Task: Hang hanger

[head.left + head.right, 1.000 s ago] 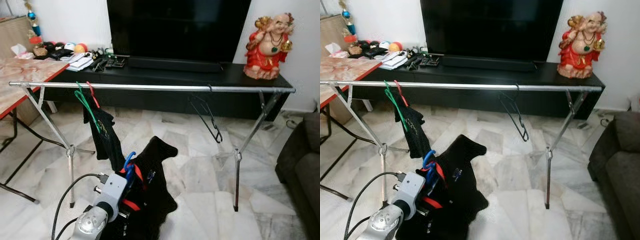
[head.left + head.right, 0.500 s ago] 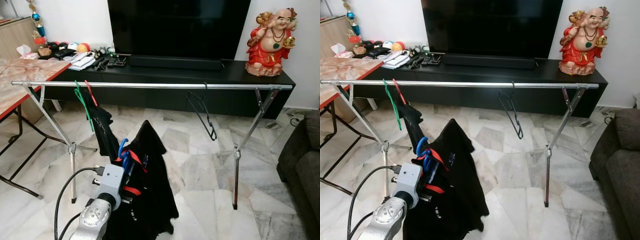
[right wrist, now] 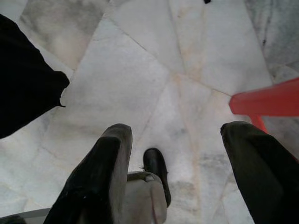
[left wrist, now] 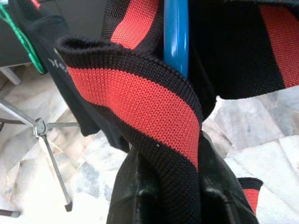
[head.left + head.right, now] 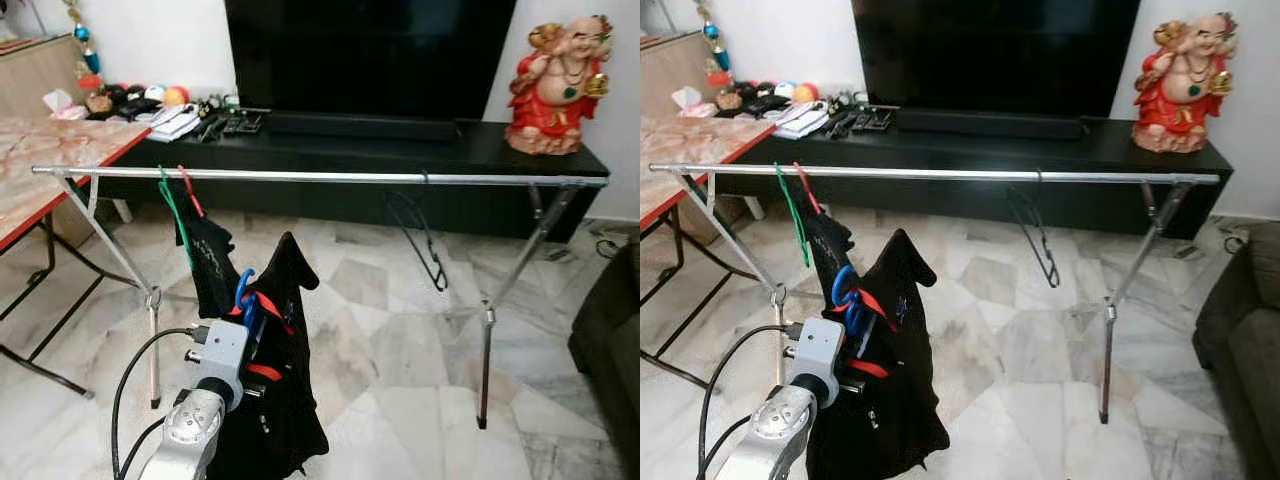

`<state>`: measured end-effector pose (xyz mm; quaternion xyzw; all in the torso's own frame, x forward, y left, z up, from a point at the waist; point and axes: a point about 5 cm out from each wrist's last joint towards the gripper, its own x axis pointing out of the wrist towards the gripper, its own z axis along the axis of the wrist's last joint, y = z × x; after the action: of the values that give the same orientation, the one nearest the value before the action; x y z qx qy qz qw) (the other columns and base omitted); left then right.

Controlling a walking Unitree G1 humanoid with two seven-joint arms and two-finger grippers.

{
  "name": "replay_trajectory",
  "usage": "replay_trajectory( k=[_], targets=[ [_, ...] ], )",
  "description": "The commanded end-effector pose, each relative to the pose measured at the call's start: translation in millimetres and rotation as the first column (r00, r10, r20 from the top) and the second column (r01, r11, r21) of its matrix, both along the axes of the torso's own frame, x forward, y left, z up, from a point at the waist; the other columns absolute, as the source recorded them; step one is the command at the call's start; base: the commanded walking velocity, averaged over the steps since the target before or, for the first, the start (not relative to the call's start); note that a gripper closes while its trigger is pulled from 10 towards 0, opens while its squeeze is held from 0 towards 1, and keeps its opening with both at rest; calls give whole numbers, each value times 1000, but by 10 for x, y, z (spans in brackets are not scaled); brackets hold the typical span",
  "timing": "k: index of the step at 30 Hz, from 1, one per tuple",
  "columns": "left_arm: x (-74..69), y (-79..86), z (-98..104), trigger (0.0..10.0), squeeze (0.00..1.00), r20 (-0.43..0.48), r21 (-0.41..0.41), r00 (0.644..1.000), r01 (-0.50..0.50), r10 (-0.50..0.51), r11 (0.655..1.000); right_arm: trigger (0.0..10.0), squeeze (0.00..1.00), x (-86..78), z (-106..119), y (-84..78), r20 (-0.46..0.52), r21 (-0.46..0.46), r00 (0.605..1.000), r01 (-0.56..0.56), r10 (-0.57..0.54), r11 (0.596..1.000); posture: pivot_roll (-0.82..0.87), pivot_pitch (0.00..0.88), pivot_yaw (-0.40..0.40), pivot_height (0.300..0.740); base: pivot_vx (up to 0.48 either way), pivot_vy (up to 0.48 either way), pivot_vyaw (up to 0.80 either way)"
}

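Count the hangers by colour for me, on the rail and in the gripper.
Green hanger: 1, on the rail
Red hanger: 1, on the rail
Black hanger: 1, on the rail
Blue hanger: 1, in the left gripper
Total: 4

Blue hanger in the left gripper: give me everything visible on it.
The blue hanger looks like glossy plastic; only its curved hook and neck show above a black garment with a red-striped knit collar draped over it. The left gripper clamps it at the collar, holding it upright below the metal rail, not touching it.
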<state>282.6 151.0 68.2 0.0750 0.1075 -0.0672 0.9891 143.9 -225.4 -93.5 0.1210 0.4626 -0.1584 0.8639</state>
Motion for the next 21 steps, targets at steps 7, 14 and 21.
replay_trajectory(
  k=[7,14,21],
  targets=[
    [56,0,83,10000,0,49,1,999,5,-5,1000,10000,0,2,-2,24,10,17,1000,-7,7,1000,-59,0,36,740,331,0,0],
    [67,-23,66,10000,0,44,1,999,16,-16,1000,10000,0,1,-2,19,5,5,999,-35,35,999,-70,0,38,740,355,0,0],
    [82,-94,69,10000,0,49,-4,998,41,-40,999,10000,0,4,5,-7,0,-4,999,-43,43,999,-69,0,21,740,361,0,0]
  ],
)
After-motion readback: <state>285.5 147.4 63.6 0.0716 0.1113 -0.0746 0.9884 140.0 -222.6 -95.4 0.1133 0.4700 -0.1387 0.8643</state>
